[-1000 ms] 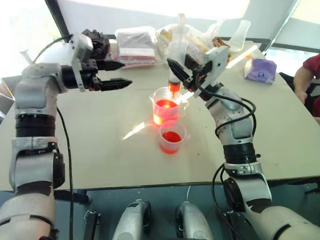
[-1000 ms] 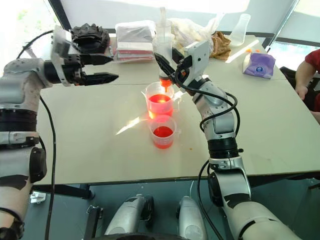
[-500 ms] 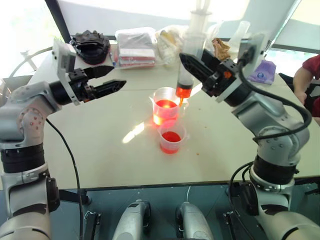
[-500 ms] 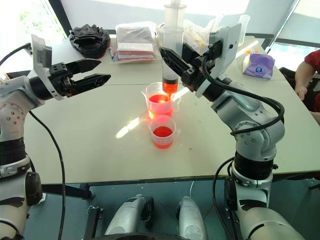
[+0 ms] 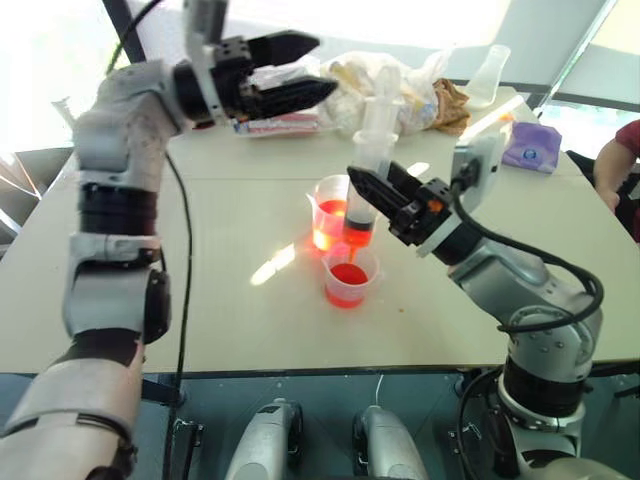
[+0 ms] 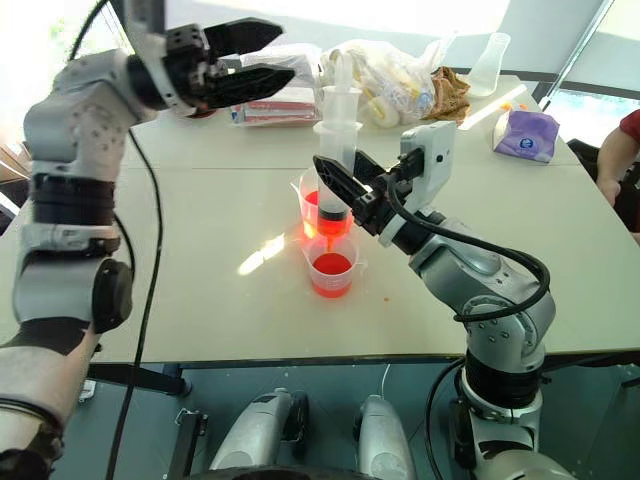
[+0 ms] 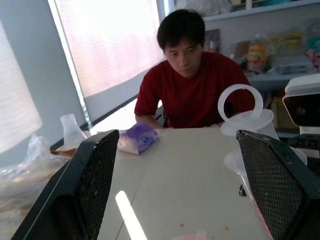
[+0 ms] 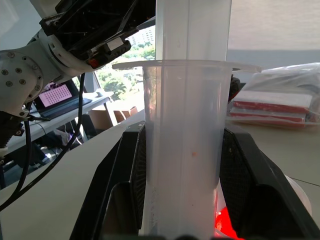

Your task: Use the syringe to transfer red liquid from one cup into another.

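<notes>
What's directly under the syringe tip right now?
The small cup sits under the syringe, its red liquid showing through the clear wall. The right claw holds the barrel. The tip's orange end blends into the red behind it.

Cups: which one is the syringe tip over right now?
The short cup, nearer the robot. The syringe tip hangs over it, not over the taller handled beaker behind.

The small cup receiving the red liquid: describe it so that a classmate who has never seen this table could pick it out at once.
Start at the beige table and find the two clear containers of red liquid near its middle. The small cup is the one nearer the robot, right under the syringe's orange tip. Unlike the taller beaker behind it, it is short.
</notes>
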